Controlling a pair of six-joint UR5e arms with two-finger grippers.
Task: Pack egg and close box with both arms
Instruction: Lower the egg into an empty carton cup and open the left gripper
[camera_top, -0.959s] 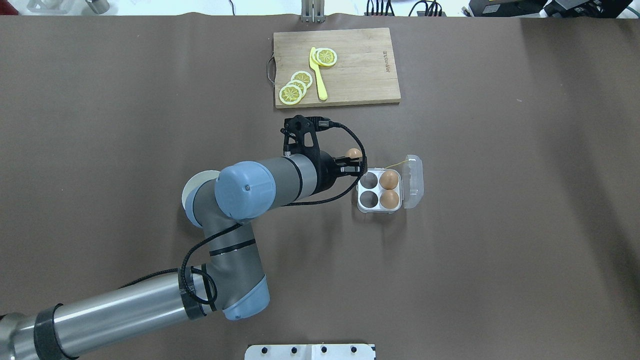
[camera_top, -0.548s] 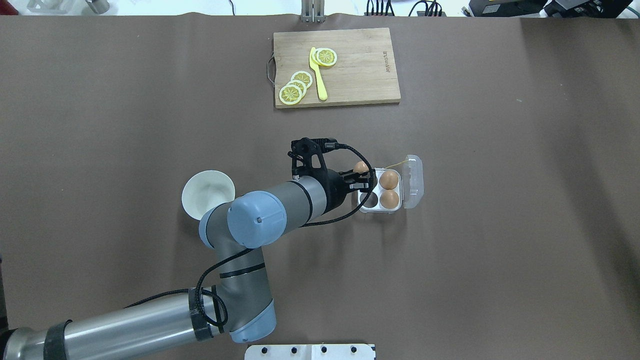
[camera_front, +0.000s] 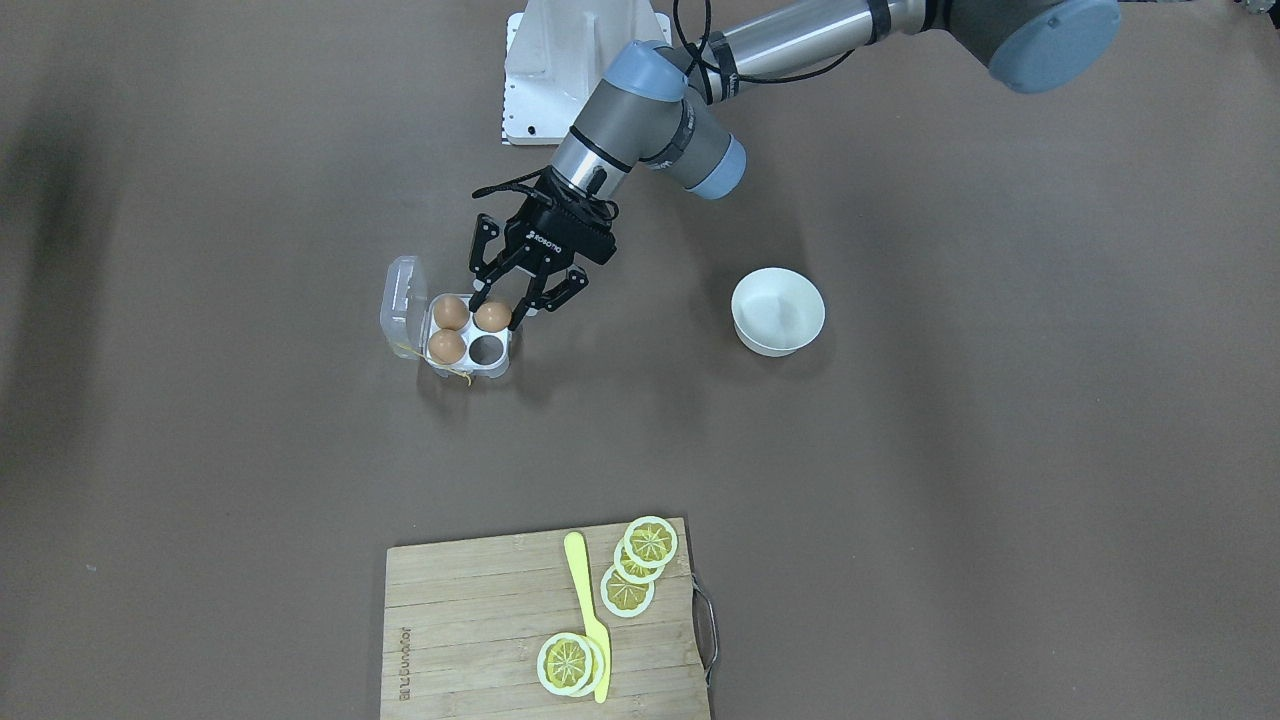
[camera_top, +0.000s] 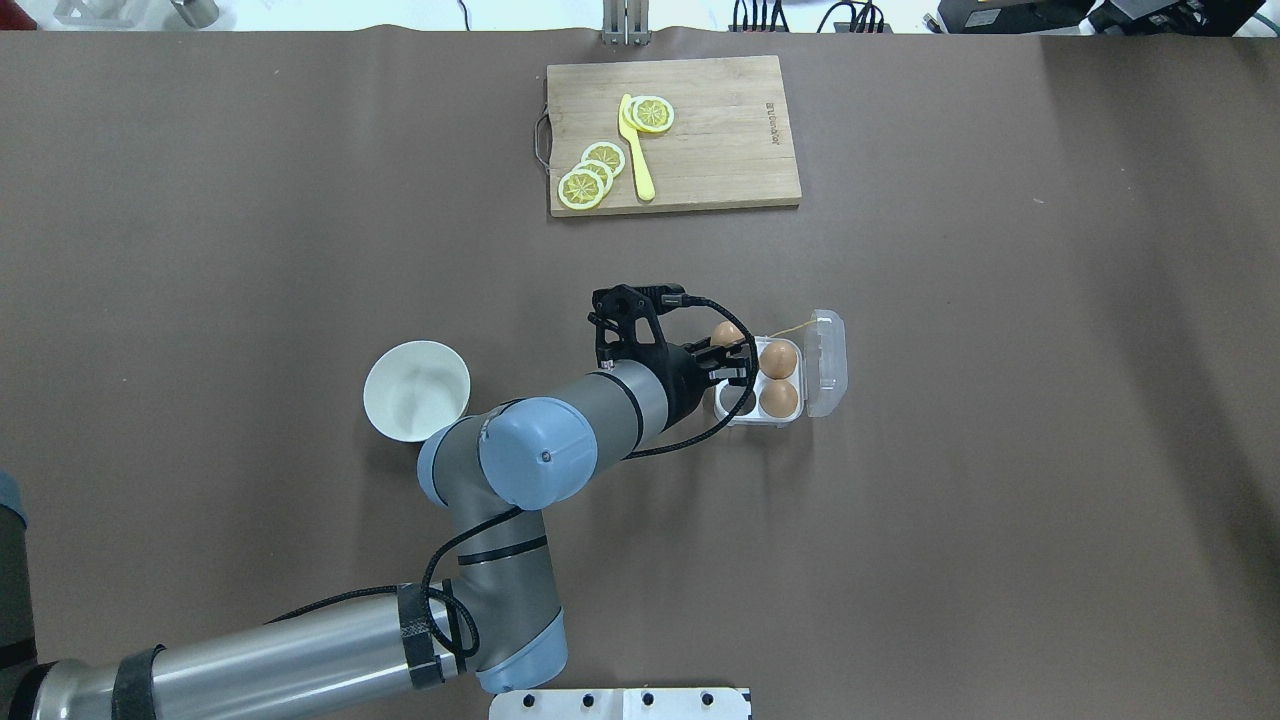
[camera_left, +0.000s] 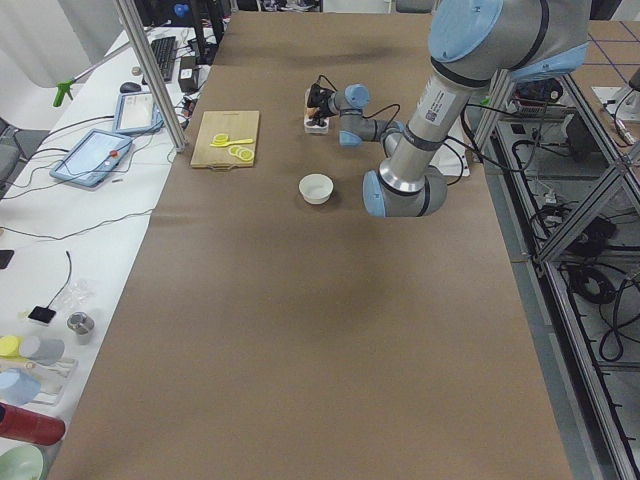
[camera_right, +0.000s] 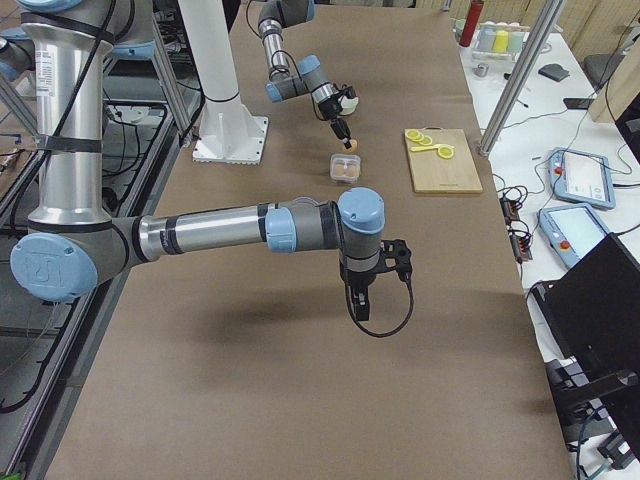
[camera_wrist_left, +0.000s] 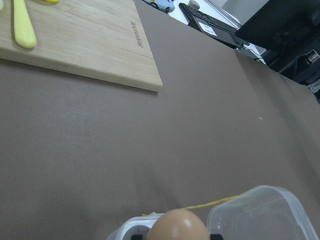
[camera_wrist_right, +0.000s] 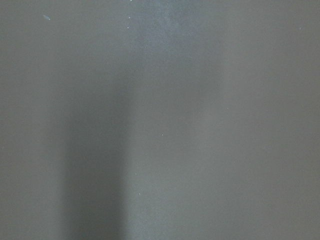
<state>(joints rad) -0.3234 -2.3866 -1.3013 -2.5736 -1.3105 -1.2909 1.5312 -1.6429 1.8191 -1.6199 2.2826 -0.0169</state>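
Note:
The clear box (camera_top: 757, 420) lies open on the table, its lid (camera_top: 828, 362) folded out to the right. Two eggs (camera_top: 778, 358) fill its right-hand cells; the left-hand cells are empty. My left gripper (camera_top: 733, 350) is shut on a third orange-brown egg (camera_top: 727, 333) and holds it a little above the box's empty side. The front view shows the same gripper (camera_front: 497, 310), egg (camera_front: 492, 316) and box (camera_front: 478, 368). The left wrist view shows the egg (camera_wrist_left: 179, 225) over the tray with the lid (camera_wrist_left: 260, 215) beside it. My right gripper (camera_right: 362, 300) hangs over bare table; I cannot tell its state.
A white bowl (camera_top: 416, 390) stands left of the box, beside my left arm's wrist. A wooden cutting board (camera_top: 672, 133) with lemon slices and a yellow knife lies at the far edge. A yellow thread (camera_top: 790, 328) trails from the box's far corner.
My left gripper has carried the egg toward the box and now holds it over the box's left side. The arm has swung off the white bowl, which now shows fully.

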